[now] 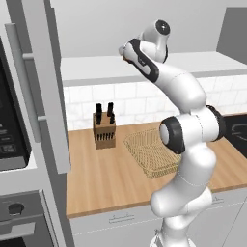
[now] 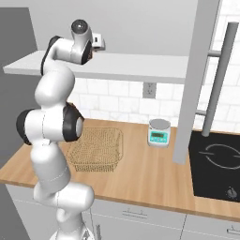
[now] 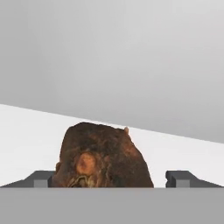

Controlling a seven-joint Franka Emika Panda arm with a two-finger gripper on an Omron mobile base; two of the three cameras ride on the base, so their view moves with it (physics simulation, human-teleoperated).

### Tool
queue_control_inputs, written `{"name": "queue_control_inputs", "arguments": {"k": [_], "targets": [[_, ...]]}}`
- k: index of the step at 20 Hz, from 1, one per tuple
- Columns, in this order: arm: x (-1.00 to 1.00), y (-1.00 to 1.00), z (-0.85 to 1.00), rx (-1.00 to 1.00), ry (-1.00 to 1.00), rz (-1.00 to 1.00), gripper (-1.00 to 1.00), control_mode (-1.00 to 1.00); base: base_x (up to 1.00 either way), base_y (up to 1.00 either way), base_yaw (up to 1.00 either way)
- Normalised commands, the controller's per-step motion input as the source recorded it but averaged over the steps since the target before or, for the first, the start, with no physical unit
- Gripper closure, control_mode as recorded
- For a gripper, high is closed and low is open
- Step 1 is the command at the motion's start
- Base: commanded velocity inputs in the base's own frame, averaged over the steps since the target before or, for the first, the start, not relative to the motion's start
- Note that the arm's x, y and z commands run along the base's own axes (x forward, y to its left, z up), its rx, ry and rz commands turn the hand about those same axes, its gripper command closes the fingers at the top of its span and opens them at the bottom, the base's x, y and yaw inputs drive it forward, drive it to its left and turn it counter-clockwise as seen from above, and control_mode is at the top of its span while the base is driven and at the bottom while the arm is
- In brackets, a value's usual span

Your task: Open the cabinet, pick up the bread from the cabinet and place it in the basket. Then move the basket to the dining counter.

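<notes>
Shelf has no cabinet doors, so arm can reach in at shelf (image 2: 117, 65) height. Tool (image 3: 112, 179) is open, jaws spread either side of the bread (image 3: 103, 155), which sits on the white shelf between the fingertips (image 3: 41, 178); no squeeze yet, looks lined up for a grab. Bread's far edge also peeks by the wrist in left base view. Basket (image 1: 149, 153) waits on the wooden desk (image 1: 106, 178) directly below, prob. so the drop is short. Next: close on bread w/o shoving it back.
</notes>
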Motion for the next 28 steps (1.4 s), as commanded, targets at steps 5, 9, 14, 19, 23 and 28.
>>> {"name": "queue_control_inputs", "arguments": {"k": [5,9,14,19,23,28], "targets": [[0.23,0.24,-0.36,0.00,0.03,0.02,1.00,-1.00,0.00,0.00,0.00],[-0.05,0.05,-0.53,0.03,0.00,0.06,1.00,-1.00,0.00,0.00,0.00],[-0.41,0.00,-0.29,0.12,-0.06,0.12,1.00,-1.00,0.00,0.00,0.00],[-0.71,0.00,0.24,0.03,0.00,0.08,1.00,-1.00,0.00,0.00,0.00],[-1.00,0.00,0.29,0.01,0.21,0.07,1.00,-1.00,0.00,0.00,0.00],[-1.00,-0.02,0.30,0.00,0.20,0.07,1.00,-1.00,0.00,0.00,0.00]]}}
